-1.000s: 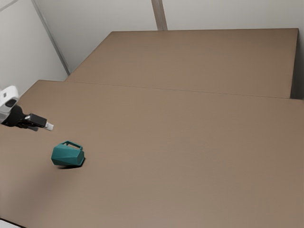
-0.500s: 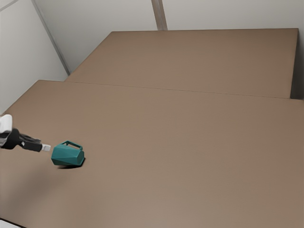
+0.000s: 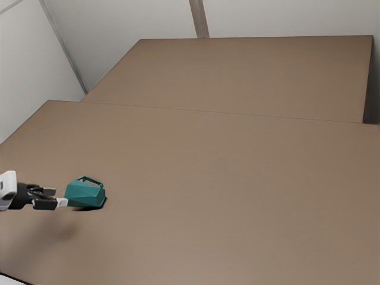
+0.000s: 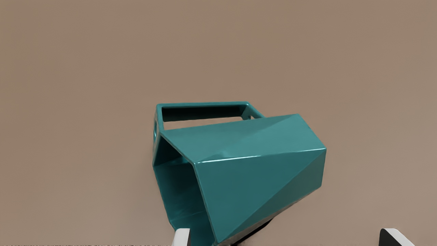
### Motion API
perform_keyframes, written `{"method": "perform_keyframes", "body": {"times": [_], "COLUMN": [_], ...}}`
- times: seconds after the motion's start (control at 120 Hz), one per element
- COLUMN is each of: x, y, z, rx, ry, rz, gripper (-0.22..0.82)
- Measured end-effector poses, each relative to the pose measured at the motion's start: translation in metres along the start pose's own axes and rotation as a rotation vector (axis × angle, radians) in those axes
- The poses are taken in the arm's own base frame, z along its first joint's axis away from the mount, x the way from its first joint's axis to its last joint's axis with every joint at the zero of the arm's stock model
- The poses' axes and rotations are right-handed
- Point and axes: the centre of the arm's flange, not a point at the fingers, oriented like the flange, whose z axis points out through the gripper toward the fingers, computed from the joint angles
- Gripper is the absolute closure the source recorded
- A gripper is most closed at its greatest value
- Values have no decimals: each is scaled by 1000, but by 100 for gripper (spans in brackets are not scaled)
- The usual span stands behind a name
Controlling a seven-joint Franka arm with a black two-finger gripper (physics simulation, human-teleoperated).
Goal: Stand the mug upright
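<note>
Because the mug [image 4: 252, 153] is meant to stand on its base and lies on its side instead, the righting remains to be done, and the jaws look placed for that. They are parted wide and grasping nothing, just beside the mug on the arm's [image 3: 7, 187] side of it. One fingertip [image 4: 182, 236] is close by the mouth [image 4: 181, 191], overlapping its rim in the wrist view, though whether it touches or reaches inside I cannot tell; the other fingertip [image 4: 391, 237] is well apart, past the closed end [image 4: 321, 167]. The mug's length thus runs largely across the gap, perhaps so the spread can take in the body, or so one finger can enter the mouth and pinch a wall. The handle [image 4: 205, 104] is across the body from the fingertips, which keeps it out of their way but also makes it an unlikely hold from here. Flat facets probably let the mug rest steadily on the surface [image 3: 237, 178] rather than roll, though a push at the mouth could swing or slide it. A firm hold near the mouth would suit the turn, since lifting that end could bring the base down flat; too shallow a bite might slip off the sloping sides.
</note>
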Motion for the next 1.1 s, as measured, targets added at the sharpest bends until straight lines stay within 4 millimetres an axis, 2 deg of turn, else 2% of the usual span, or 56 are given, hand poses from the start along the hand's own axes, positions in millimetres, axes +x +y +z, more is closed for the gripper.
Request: {"method": "perform_keyframes", "body": {"times": [0.358, 0.758, 1.1], "x": [-22, -21, -21], "y": [-5, -3, -9], "z": [24, 35, 42], "rx": [-32, -65, -81], "ry": [-2, 21, 27], "rz": [35, 116, 163], "gripper": [0, 0, 1]}}
